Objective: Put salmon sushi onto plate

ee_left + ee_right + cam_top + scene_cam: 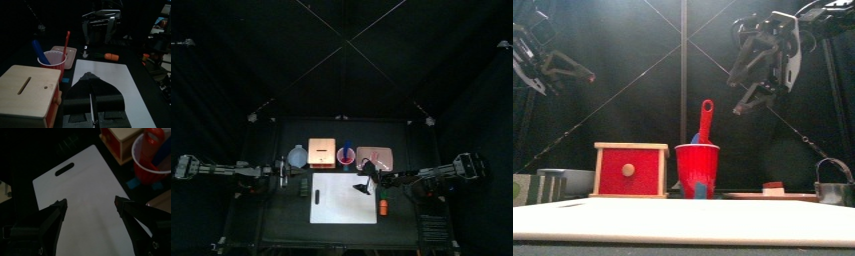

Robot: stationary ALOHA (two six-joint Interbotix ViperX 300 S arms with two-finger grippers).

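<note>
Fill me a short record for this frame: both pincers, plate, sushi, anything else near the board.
right pincer: open, empty, above the white board
left pincer: jaws together, empty, by the board's left side
plate: behind the board, beside the red cup
salmon sushi: on the plate; neither pincer holds it
orange piece: at the board's right edge

Board (344, 198) at table front, box (322, 152), cup (348, 155), plate (374, 157) behind it

Dim pen, light pooled on the tabletop

Black curtains (251, 60) swallow most light; the white board (345, 198) glares brightest. In the left wrist view the left gripper (91, 102) blocks part of it. The front view's near edge is blurred.
</note>
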